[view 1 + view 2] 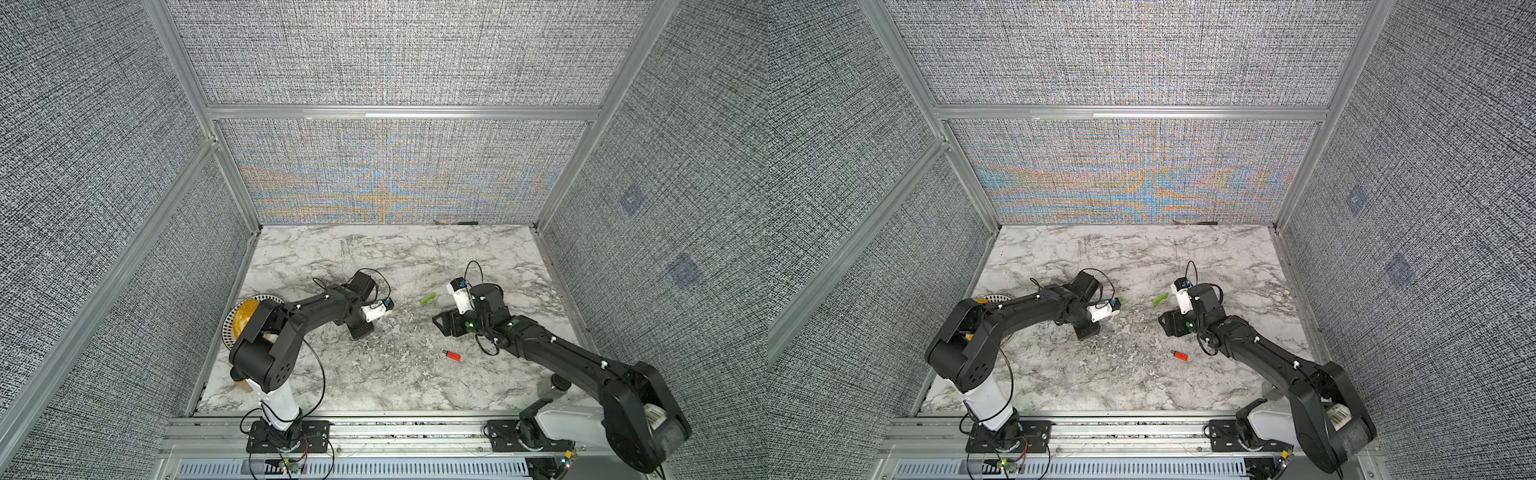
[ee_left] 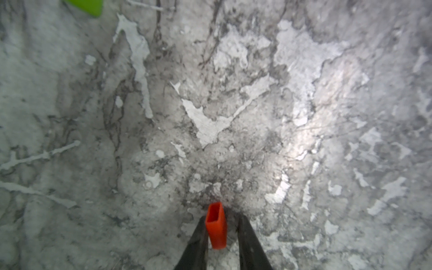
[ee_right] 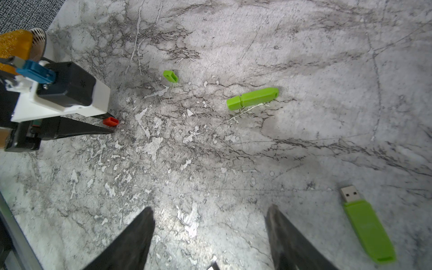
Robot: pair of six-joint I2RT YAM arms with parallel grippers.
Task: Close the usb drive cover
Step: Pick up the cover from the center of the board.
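One small cover (image 2: 216,231), likely light and slick, sits between unclamped left gripper (image 2: 221,217) jaws; pinch its flat sides.

Marble-pattern table (image 1: 374,257). On it: red usb drive (image 1: 451,355), plug bare, right of centre; red cover (image 3: 110,121) well apart, toward the left; capped green stick (image 3: 252,98); loose green cap (image 3: 171,76); uncapped green stick (image 3: 368,229); plate (image 1: 249,300) at left edge.

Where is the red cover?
In the left wrist view, the cover lies on the table between the fingers of the left gripper.
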